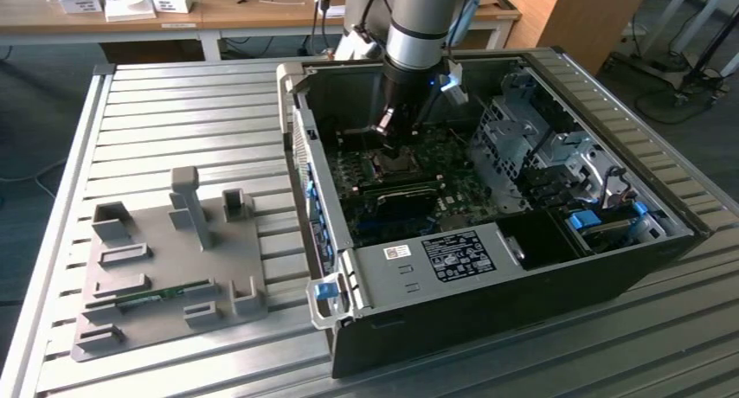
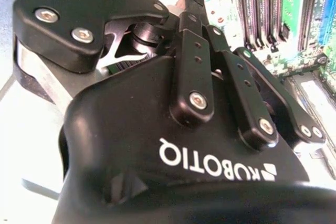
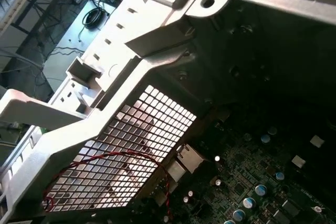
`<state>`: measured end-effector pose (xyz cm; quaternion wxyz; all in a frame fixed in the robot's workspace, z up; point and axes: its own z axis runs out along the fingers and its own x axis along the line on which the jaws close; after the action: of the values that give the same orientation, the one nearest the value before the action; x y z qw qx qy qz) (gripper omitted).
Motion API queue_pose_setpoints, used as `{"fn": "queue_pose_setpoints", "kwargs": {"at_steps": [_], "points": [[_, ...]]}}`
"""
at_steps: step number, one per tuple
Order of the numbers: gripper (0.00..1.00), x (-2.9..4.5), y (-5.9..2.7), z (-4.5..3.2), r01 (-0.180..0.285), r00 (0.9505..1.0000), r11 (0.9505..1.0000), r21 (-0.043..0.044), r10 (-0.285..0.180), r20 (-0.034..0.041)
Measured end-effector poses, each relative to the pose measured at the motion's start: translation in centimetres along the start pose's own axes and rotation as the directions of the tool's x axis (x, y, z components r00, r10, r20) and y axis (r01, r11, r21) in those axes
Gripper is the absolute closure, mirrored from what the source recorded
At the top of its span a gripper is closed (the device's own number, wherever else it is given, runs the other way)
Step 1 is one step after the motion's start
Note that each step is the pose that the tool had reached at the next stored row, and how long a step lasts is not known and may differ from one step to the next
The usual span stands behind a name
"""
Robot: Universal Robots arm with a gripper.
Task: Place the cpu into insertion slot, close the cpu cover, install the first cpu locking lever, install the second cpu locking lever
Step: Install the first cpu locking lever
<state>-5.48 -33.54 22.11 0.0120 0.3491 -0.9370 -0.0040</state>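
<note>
In the exterior view my gripper reaches down into the open computer case, just above the far edge of the insertion slot. The slot shows as a square metal frame with a dark middle on the motherboard. From here I cannot make out the cpu, the cpu cover or the locking levers. In the second wrist view the black fingers converge to a point over the board, and I see nothing between them.
The case lies on a slatted metal table. A grey fixture plate with a memory stick lies at the exterior view's left. Drive cages stand beside the socket. Memory slots, a mesh grille and a red wire are close by.
</note>
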Motion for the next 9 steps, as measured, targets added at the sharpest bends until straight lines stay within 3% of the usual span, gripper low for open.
{"fn": "queue_pose_setpoints", "kwargs": {"at_steps": [9], "points": [[0.89, 0.0, 0.0, 0.0, 0.017, 0.9999, 0.9999, 0.0003, -0.017, -0.0003]]}}
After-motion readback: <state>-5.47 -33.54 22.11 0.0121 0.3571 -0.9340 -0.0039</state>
